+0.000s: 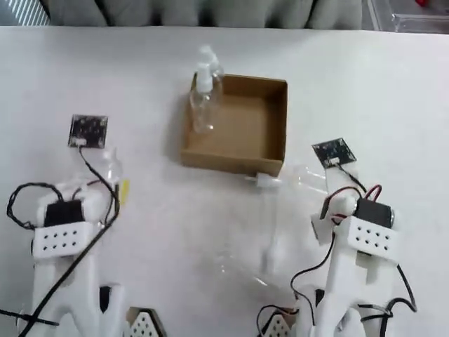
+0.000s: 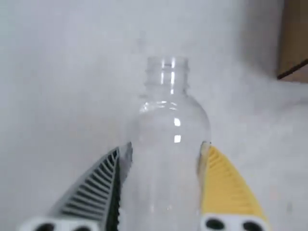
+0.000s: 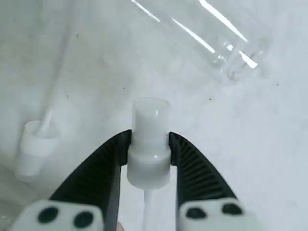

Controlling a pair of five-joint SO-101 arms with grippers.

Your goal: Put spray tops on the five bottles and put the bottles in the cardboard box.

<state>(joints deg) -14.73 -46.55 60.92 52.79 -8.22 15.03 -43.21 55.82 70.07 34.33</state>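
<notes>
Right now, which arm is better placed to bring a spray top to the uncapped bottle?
Right: the right pincer grips a spray top, while the left pincer holds the uncapped bottle.

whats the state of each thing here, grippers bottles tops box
left gripper: jaws shut on held bottle
held bottle: no top on
right gripper: jaws shut on held spray top
loose spray top: lying on table
loose bottle: lying on its side
cardboard box: open, capped bottles inside

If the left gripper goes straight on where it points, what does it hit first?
Probably only bare table: the left gripper, shut on the uncapped bottle, has the cardboard box off to one side.
</notes>
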